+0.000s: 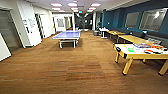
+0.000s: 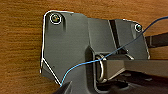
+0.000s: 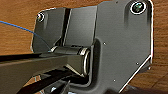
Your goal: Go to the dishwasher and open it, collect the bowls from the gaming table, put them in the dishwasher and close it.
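Head view: bare brown carpet (image 1: 75, 72) nearest, wide open stretch ahead. Right of it, a yellow-legged desk with a white top (image 1: 126, 51), carrying flat colourful boxes (image 1: 150, 46) and a small green patch (image 1: 130, 49). Probably the gaming table; green patch possibly one of the bowls, too blurred to confirm. Further yellow-topped desks (image 1: 131, 38) lined up behind along the blue wall (image 1: 111, 18). Blue ping-pong table (image 1: 67, 35) mid-room, left of centre. White walls and doorways (image 1: 8, 30) on the left. No dishwasher picked out anywhere.

Left wrist view: dark robot plate over wood-grain carpet (image 2: 20, 37), thin blue cable (image 2: 82, 64) looped across it. Left gripper state: could not tell.

Right wrist view: same dark plate and jointed bar, carpet (image 3: 15, 15) behind, blue cable (image 3: 17, 26) at one edge. Right gripper state: could not tell either.

Handling, judged only: plastic bowls likely light, stiff, somewhat slick, not fragile. Best taken by pinching the rim wall, one finger inside and one outside; easily pushed along a smooth desk top if nudged first.
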Motion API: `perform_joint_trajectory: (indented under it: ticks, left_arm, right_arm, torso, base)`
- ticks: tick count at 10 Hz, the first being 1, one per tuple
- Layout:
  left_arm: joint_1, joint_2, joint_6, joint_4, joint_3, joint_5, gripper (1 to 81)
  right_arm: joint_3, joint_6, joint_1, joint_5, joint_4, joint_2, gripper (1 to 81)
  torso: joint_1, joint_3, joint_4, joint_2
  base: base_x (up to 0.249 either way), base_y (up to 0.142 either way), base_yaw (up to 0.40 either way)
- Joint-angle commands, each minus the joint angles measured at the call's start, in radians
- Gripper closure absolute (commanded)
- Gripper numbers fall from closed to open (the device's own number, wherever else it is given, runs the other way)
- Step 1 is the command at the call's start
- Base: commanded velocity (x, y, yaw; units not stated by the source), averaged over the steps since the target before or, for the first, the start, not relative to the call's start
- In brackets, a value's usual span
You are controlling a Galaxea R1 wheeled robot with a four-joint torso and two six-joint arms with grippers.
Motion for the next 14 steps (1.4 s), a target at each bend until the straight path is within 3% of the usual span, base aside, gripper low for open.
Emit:
perform_joint_trajectory:
  ticks: [1, 14]
  left_arm:
    - [-0.031, -0.012, -0.003, 0.009, 0.002, 0.044, 1.0]
    - [-0.031, -0.008, -0.003, 0.014, 0.002, 0.045, 1.0]
  right_arm:
    - [0.0, -0.001, 0.045, -0.056, -0.001, -0.001, 1.0]
    - [-0.003, -0.001, 0.051, -0.056, -0.01, 0.01, 1.0]
  torso:
    - [0.0, 0.0, 0.0, 0.0]
    - [0.001, 0.0, 0.0, 0.0]
  base:
    - [0.272, 0.0, 0.0]
    - [0.256, 0.0, 0.0]
